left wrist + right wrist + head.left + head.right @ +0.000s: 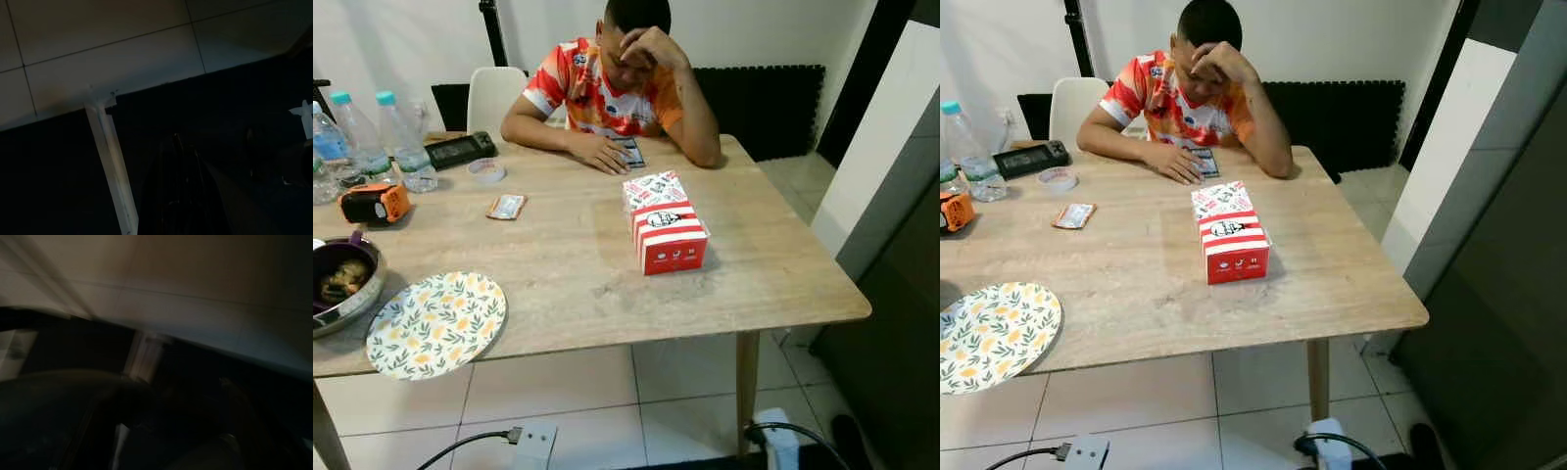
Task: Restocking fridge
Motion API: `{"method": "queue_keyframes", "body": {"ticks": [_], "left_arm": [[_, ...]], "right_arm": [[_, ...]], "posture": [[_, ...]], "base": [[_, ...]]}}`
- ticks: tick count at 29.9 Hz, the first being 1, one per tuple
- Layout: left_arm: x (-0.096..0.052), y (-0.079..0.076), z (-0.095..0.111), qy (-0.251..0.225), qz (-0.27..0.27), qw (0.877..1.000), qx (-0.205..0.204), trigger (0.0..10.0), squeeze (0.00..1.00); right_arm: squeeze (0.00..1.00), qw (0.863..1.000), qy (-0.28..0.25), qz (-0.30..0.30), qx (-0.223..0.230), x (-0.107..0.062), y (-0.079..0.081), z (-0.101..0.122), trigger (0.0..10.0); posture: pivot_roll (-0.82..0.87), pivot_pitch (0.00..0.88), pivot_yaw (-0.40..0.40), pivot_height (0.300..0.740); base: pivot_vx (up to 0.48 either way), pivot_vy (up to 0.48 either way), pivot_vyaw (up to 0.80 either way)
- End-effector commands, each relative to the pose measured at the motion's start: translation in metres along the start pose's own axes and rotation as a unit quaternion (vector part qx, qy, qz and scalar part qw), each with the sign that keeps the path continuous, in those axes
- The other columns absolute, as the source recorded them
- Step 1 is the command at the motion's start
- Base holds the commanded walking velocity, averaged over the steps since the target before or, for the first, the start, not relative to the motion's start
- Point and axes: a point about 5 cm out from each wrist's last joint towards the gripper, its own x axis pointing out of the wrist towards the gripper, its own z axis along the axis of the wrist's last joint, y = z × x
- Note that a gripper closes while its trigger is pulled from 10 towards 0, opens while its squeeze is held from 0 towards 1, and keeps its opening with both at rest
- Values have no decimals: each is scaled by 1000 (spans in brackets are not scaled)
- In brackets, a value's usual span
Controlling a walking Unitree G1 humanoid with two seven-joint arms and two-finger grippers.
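Standing upright near the middle of the pale wooden worktop (558, 264): a red-and-white striped cardboard food box (664, 222), printed lid facing up, long axis running from the near edge toward the far side, red end panel turned toward the camera and angled slightly to the right. Sitting apart from everything else on the worktop.

Sitting at the far side: a person in an orange-and-white patterned shirt (597, 88), head propped on one hand (651, 44), the other hand (602, 154) lying flat beside a dark phone (629, 152).

Lying at the near left corner, overhanging the edge: a round plate with a yellow-and-green leaf print (435, 323). Just beside it, a metal bowl with dark food (342, 284). Farther back on the left: an orange-and-black gadget (374, 203), clear plastic water bottles with teal caps (399, 142), a small foil sachet (506, 206).

Hanging low in shadow over tiled floor: the left gripper (183, 196), dark and hard to read, jaws impossible to judge as open or closed. Blurring badly in the right wrist view: the right gripper (146, 431), state of the jaws likewise impossible to tell.
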Motion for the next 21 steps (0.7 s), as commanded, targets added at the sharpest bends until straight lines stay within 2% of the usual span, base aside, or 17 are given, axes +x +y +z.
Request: {"method": "queue_keyframes", "body": {"ticks": [1, 2, 3, 4, 5, 7, 9, 10, 13, 14, 16, 17, 18, 19, 20, 21], "left_arm": [[-2, 3, -4, 3, -4, 1000, 17, 10000, 0], [-2, 3, -4, 3, -4, 1000, 17, 10000, 0], [-2, 2, -4, 1, -6, 1000, 19, 10000, 0], [-2, 2, -5, 3, -6, 1000, 21, 10000, 0], [-2, 2, -5, 3, -6, 1000, 21, 10000, 0], [-3, 2, -6, 5, -7, 1000, 24, 10000, 0], [-3, 2, -7, 7, -6, 1000, 24, 10000, 0], [-3, 2, -7, 7, -6, 1000, 24, 10000, 0], [-4, 2, -10, 12, -5, 1000, 21, 10000, 0], [-4, 2, -10, 12, -5, 1000, 21, 10000, 0], [-5, 2, -12, 14, -3, 1000, 18, 10000, 0], [-5, 2, -12, 14, -3, 1000, 18, 10000, 0], [-5, 3, -13, 14, -2, 1000, 17, 10000, 0], [-5, 3, -13, 15, -1, 1000, 18, 10000, 0], [-5, 3, -13, 15, -1, 1000, 18, 10000, 0], [-5, 4, -13, 16, -1, 1000, 18, 10000, 0]], "right_arm": [[0, 991, -29, 124, -25, -11, 20, 35, 10000], [0, 991, -29, 124, -25, -11, 20, 35, 10000], [0, 982, -57, 174, -41, -19, 35, 59, 10000], [0, 965, -88, 238, -65, -29, 59, 88, 10000], [0, 965, -88, 238, -65, -29, 59, 88, 10000], [0, 948, -126, 280, -87, -36, 77, 116, 10000], [0, 934, -162, 301, -107, -41, 89, 140, 10000], [0, 934, -162, 301, -107, -41, 89, 140, 10000], [0, 923, -254, 244, -158, -40, 92, 196, 10000], [0, 923, -254, 244, -158, -40, 92, 196, 10000], [0, 929, -296, 149, -162, -36, 81, 229, 10000], [0, 929, -296, 149, -162, -36, 81, 229, 10000], [39, 933, -312, 92, -155, -38, 76, 247, 10000], [133, 933, -324, 65, -143, -39, 72, 255, 10000], [133, 933, -324, 65, -143, -39, 72, 255, 10000], [176, 933, -333, 40, -134, -40, 69, 262, 10000]], "posture": [[13, 27, -29, 740], [13, 27, -29, 740], [9, 28, -28, 740], [7, 31, -31, 740], [7, 31, -31, 740], [7, 31, -31, 740], [8, 35, -37, 740], [8, 35, -37, 740], [10, 41, -41, 740], [10, 41, -41, 740], [11, 42, -41, 740], [11, 42, -41, 740], [13, 47, -38, 740], [13, 47, -38, 740], [13, 47, -38, 740], [12, 50, -35, 740]], "base": [[0, 0, 0], [0, 0, 0], [0, 0, 0], [0, 0, 0], [0, 0, 0], [0, 0, 0], [0, 0, 0], [0, 0, 0], [0, 0, 0], [0, 0, 0], [0, 0, 0], [0, 0, 0], [0, 0, 0], [0, 0, 0], [0, 0, 0], [0, 0, 0]]}}
